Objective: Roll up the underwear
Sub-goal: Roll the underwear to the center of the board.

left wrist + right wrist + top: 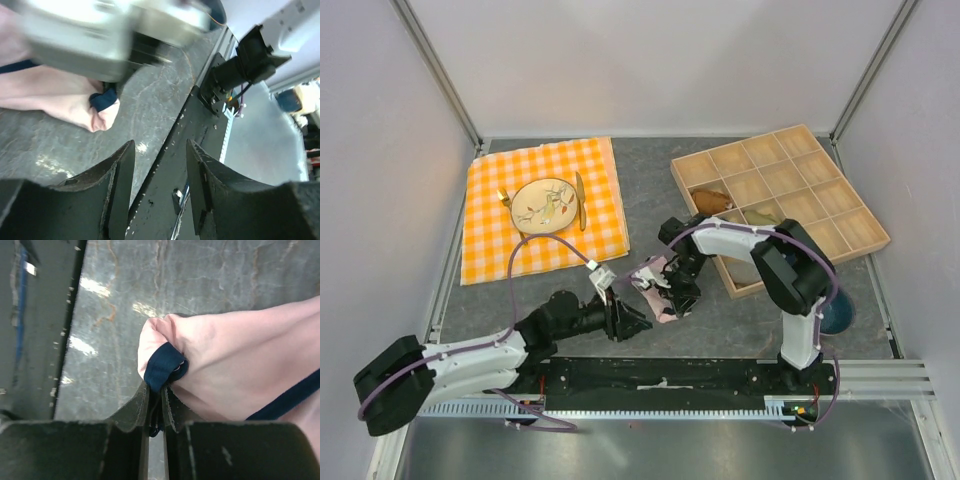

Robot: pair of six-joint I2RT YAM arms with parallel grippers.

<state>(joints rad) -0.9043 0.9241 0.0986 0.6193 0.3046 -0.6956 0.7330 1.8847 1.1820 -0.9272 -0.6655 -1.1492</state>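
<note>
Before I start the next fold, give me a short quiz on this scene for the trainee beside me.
1. True or false: the left tool is clamped on the underwear.
2. What does the right tool pinch? A) the navy edging B) the middle of the pink fabric C) nothing
3. Fill in: the plate sits on an orange checked ___.

Key
1. False: its jaws stand open with nothing between them, beside the garment.
2. A
3. cloth
</note>
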